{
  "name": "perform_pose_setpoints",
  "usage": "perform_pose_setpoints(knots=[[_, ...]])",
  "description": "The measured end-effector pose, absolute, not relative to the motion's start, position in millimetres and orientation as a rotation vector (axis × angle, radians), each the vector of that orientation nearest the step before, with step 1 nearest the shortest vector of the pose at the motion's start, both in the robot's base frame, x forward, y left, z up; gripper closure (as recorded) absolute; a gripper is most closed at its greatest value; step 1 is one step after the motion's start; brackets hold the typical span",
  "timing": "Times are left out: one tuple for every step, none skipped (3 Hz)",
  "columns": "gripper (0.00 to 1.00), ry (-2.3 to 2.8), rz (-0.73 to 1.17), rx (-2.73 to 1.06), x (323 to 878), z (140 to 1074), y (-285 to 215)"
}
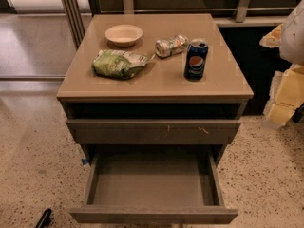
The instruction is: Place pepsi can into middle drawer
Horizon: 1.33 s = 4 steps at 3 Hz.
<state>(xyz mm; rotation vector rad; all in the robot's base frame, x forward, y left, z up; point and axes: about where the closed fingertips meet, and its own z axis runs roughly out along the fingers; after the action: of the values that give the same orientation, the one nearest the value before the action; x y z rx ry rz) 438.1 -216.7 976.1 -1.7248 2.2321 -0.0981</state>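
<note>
The pepsi can (195,61) stands upright on the right side of the tan cabinet top (156,84), dark blue with a round logo and a silver top. The middle drawer (152,179) is pulled wide open below, and its grey floor is bare. Its plain front (152,215) is at the bottom of the view. Only white and yellow gripper parts (287,80) show at the right edge, well right of the can. The gripper itself is partly in view.
A crushed silver-and-green can (171,45) lies just left of the pepsi can. A green snack bag (118,63) and a cream bowl (123,34) sit further left. A grey drawer front with reddish scratches (152,131) juts slightly out above the open drawer. A small black object (45,217) lies on the speckled floor.
</note>
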Motion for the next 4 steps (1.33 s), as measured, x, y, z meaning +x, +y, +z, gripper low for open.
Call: perform_pose_setpoints(knots=[[0.00, 2.232, -0.098, -1.725, 438.2, 976.1, -216.7], [0.00, 2.212, -0.089, -1.673, 443.4, 977.3, -214.3], [0.00, 2.202, -0.032, -1.490, 455.9, 967.2, -231.9], [0.00, 2.129, 0.032, -1.287, 484.9, 957.8, -252.4]])
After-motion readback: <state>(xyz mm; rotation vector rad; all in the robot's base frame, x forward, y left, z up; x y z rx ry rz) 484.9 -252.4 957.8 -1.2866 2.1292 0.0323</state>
